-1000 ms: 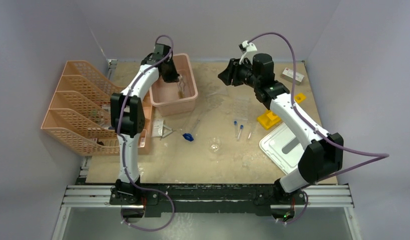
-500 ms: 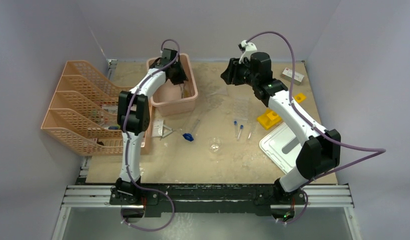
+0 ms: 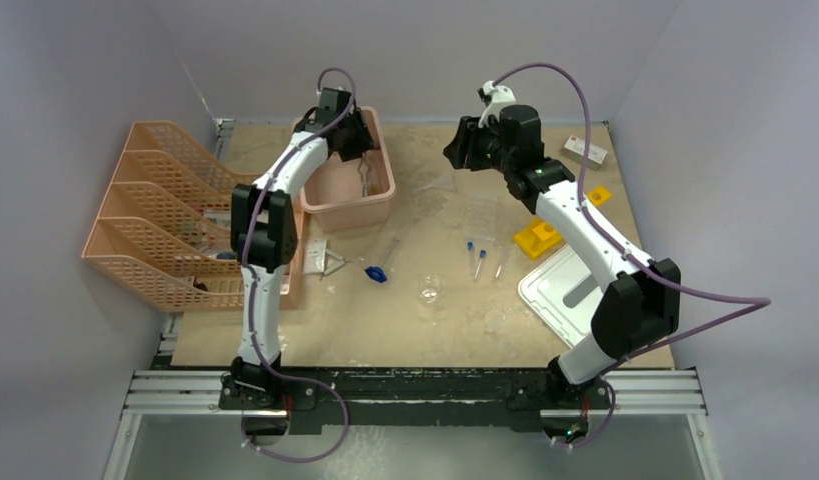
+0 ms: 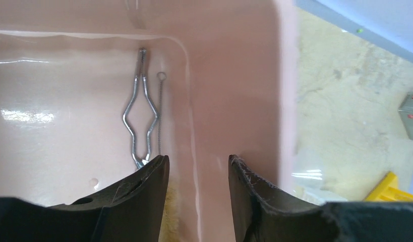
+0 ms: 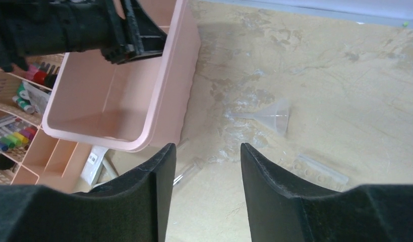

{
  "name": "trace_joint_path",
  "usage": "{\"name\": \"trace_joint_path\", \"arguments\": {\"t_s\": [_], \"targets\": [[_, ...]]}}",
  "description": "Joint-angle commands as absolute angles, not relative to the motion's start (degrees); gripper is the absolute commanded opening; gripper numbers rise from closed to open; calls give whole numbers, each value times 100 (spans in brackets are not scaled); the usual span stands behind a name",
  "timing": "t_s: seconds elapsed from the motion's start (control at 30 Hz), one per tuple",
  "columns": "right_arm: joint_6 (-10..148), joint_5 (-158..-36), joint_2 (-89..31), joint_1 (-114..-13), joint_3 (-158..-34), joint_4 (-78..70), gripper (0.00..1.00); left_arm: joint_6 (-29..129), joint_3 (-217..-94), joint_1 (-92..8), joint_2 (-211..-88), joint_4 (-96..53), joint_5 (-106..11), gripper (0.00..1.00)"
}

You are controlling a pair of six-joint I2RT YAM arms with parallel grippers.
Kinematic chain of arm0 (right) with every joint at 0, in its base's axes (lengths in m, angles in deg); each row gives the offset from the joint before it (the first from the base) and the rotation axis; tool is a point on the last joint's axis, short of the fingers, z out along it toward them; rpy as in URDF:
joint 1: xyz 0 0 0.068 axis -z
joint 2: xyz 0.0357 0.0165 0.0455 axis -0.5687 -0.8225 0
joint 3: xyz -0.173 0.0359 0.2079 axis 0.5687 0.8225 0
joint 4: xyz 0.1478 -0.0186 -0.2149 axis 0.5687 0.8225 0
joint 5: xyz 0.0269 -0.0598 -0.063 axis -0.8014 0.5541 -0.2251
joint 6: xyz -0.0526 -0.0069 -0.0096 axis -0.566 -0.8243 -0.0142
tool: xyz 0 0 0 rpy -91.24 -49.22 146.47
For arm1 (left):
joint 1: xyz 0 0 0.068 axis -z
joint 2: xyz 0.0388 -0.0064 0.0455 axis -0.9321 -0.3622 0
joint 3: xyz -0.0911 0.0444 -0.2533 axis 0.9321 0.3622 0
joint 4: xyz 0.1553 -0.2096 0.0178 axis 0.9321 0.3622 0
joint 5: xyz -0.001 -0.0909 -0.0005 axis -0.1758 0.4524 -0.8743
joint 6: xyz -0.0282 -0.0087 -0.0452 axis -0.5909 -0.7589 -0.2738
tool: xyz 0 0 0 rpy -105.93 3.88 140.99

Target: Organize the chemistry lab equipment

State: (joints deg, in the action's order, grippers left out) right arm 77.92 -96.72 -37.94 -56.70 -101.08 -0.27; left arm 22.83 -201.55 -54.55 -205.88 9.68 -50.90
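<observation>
1. left gripper (image 4: 196, 164): poised over the right-hand end of the pink bin (image 4: 229, 75), fingers pointing down into it. Jaws moderately parted, nothing between them.

2. metal scissor-tongs (image 4: 140, 113): flat on the bin floor, lengthwise along the side wall. wire tube brush (image 4: 159, 108): just beside the tongs and parallel to them. Both lie below the parted jaws. Judged stowed, with the bin serving as the collecting point for loose tools.

3. right gripper (image 5: 207, 154): raised above the far middle of the table (image 5: 345, 75), angled down toward the bin's outer wall. Jaws parted, empty. The height suits surveying what is left to collect.

4. clear funnel (image 5: 275, 115): on its side on the table, near the bin. clear rack (image 5: 320, 171): flat on the table, near the funnel.

5. 2 blue-capped clear tubes (image 3: 475, 258): loose at mid-table, side by side. tiny glass beaker (image 3: 429, 293): nearer the arm bases. blue-ended dropper (image 3: 375, 272): left of the beaker. yellow holed rack (image 3: 537, 238): right of the tubes, beside the white lid (image 3: 560, 300).

6. orange mesh file trays (image 3: 155, 215): along the left edge, beside the bin.

Status: judged early. 2 tools are binned and the items in entries 4 and 5 are not yet gathered. The funnel lies closest to the right gripper, and its clear, thin wall may be hard to pinch.
</observation>
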Motion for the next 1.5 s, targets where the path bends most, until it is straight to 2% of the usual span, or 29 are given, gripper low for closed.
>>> {"name": "trace_joint_path", "arguments": {"t_s": [0.0, 0.07, 0.13, 0.4, 0.63, 0.83, 1.0, 1.1, 1.17, 1.47], "targets": [[7883, -9280, -3676, -5639, -10147, 95, 56, 2561, -20312, -5483, -19664, 863, -4765, 47], [7979, -9169, -3673, -5629, -10084, 151, 63, 2751, -20221, -5419, -19421, 896, -4622, 49], [8110, -9220, -3706, -5599, -10038, 191, 65, 3053, -20085, -5224, -19119, 965, -4732, 50], [9065, -9522, -4155, -5336, -10292, 982, 63, 4193, -18832, -4248, -17842, 897, -5144, 59], [9831, -9438, -3537, -4787, -9357, 445, 63, 4642, -17786, -3585, -17159, 1110, -4724, 62], [10098, -9337, -3224, -4782, -8893, 262, 60, 4676, -17116, -2765, -16936, 1629, -5342, 62], [10115, -9352, -2943, -4785, -8482, 6, 54, 4519, -16799, -2278, -17101, 2088, -6569, 57], [10119, -9358, -2862, -4788, -8353, 21, 54, 4336, -16549, -2226, -17175, 2065, -7010, 39], [10136, -9356, -2828, -4785, -8277, 43, 54, 4320, -16336, -2231, -17185, 1888, -7035, 33], [10112, -9305, -2738, -4784, -8214, 54, 54, 4256, -15989, -2228, -17594, 1645, -7586, 42]]}}
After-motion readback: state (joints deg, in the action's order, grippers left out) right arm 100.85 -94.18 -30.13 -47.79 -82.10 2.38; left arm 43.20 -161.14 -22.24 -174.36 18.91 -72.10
